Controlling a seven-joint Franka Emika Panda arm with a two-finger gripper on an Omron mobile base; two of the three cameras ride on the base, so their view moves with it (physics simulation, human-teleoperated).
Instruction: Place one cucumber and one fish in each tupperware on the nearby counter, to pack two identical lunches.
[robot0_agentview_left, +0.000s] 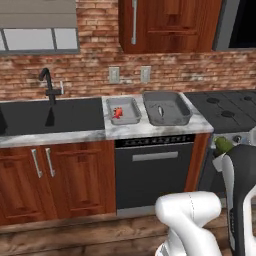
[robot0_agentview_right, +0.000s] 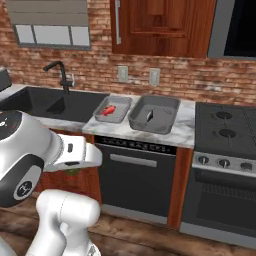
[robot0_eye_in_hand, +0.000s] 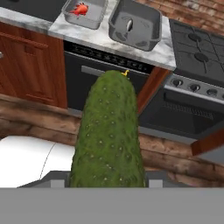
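Observation:
My gripper (robot0_eye_in_hand: 107, 181) is shut on a bumpy green cucumber (robot0_eye_in_hand: 109, 135) that points toward the counter (robot0_eye_in_hand: 100, 37), well short of it above the floor. The cucumber's tip (robot0_agentview_left: 223, 145) shows by the arm at the right. Two grey tupperware tubs sit side by side on the white counter (robot0_agentview_left: 150, 129). The smaller left tub (robot0_agentview_left: 131, 102) (robot0_agentview_right: 122, 107) (robot0_eye_in_hand: 94, 19) holds a red fish (robot0_agentview_left: 118, 112) (robot0_eye_in_hand: 80, 8). In the larger right tub (robot0_agentview_left: 177, 112) (robot0_agentview_right: 165, 120) (robot0_eye_in_hand: 144, 26) lies a silver fish (robot0_agentview_left: 160, 110) (robot0_eye_in_hand: 129, 25).
A black sink (robot0_agentview_left: 50, 117) with a dark faucet (robot0_agentview_left: 49, 85) lies left of the tubs. The black stovetop (robot0_agentview_left: 225, 107) is on the right. A dark dishwasher front (robot0_agentview_left: 154, 170) sits under the counter, with wooden cabinets (robot0_agentview_left: 50, 180) to its left.

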